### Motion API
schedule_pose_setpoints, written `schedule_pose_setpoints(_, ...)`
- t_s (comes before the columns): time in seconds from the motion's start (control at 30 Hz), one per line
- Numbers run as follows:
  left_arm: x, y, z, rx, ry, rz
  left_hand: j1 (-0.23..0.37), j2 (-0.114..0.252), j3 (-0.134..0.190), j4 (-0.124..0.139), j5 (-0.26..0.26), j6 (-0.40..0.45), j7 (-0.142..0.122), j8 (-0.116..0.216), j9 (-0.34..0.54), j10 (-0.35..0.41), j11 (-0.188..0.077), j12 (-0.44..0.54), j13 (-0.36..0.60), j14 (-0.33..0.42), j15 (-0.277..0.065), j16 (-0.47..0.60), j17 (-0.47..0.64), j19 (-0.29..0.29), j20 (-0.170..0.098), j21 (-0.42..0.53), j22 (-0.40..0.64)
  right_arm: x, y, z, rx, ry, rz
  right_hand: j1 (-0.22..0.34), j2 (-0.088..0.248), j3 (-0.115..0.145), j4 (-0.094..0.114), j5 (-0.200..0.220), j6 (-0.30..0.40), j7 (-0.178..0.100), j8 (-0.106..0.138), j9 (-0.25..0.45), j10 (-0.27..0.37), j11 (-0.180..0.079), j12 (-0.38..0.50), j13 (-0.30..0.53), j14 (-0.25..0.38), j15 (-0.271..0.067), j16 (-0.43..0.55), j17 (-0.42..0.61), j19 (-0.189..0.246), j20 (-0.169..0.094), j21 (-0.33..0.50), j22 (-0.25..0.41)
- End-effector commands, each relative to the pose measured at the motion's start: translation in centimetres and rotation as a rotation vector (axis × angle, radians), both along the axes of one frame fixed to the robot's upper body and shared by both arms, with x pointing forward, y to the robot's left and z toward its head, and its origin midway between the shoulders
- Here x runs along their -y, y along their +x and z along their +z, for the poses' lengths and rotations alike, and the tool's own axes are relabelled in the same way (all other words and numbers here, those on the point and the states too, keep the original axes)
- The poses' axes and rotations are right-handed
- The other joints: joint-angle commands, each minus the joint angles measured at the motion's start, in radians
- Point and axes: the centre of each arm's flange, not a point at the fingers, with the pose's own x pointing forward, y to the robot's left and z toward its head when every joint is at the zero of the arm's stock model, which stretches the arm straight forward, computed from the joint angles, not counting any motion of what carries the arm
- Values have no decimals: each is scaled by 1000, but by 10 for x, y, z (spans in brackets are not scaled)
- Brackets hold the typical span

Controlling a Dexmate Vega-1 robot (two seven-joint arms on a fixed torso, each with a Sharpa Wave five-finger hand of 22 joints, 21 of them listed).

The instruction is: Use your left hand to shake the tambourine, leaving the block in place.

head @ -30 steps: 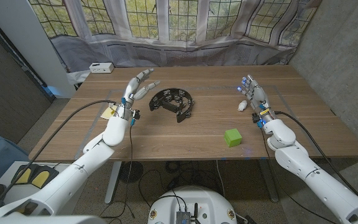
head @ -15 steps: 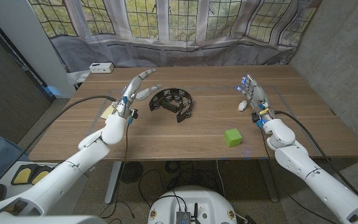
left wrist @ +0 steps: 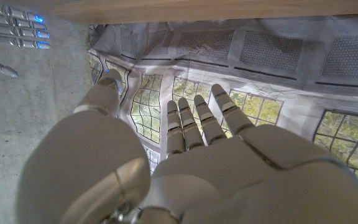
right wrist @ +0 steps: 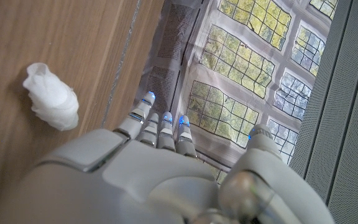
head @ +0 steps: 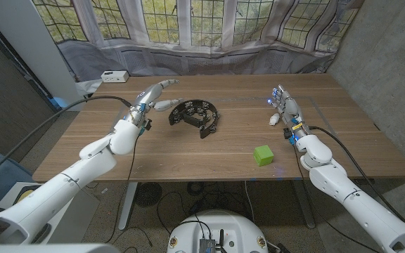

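Reaching toward the tambourine, which lay untouched on the table, the left hand hung just beside it, fingers spread and empty, seemingly lining up a grasp. Well apart, the right hand waited open near the small white wad.

bare table between tambourine, block

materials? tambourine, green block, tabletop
Tambourine: looks like black plastic with a slight sheen, a crescent frame; the small jingles along it are probably metal, too small to be sure.
Block: bright green, matte, uniformly coloured cube; could be painted wood, foam or plastic.
Table: wood or wood-look laminate, with visible plank lines and grain, low-gloss finish.
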Motion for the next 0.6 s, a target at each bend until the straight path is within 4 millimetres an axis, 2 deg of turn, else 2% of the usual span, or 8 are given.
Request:
schedule_pose_setpoints(0.03,5,-6,24,-71,203,124,17,0,-12,7,-1,50,-2,13,3,38,-1,12,2,37,-3,10,3,34,-8,9,4,0,4,-3,-7,5,-1,12,1,2,-6,3,6,-2,4,4,9,-3,-2,3,4,0,3,1,11,5,-3,3)
schedule_pose_setpoints(0.27,14,-6,36,-95,312,157,21,0,-18,9,-2,60,-1,13,3,47,-3,12,1,44,-7,8,3,51,-7,13,5,1,4,-3,-8,18,-3,12,2,1,-6,3,7,-3,4,4,10,-3,-2,3,5,2,4,1,12,5,-4,3)
schedule_pose_setpoints(0.4,19,-7,42,-99,382,183,38,9,-16,6,-1,47,-7,4,3,47,-13,10,1,45,-15,6,3,59,-15,14,5,1,6,-4,-11,18,0,13,2,2,-6,3,7,-3,4,4,11,-4,-2,3,6,2,3,1,12,6,-4,3)
schedule_pose_setpoints(0.53,25,-10,49,-90,463,218,110,28,-6,-8,4,18,-20,-13,3,33,-26,-4,1,34,-35,-6,2,57,-31,6,5,0,7,-4,-13,16,3,13,3,2,-6,3,8,-3,4,4,10,-5,-3,3,6,2,4,1,13,6,-4,3)
schedule_pose_setpoints(0.6,28,-10,52,-91,501,226,121,30,-6,-9,4,12,-22,-15,4,28,-29,-7,1,29,-39,-9,2,54,-34,4,5,-1,7,-4,-12,11,3,13,3,1,-6,3,8,-3,4,4,11,-4,-3,3,5,1,3,1,13,6,-4,4)
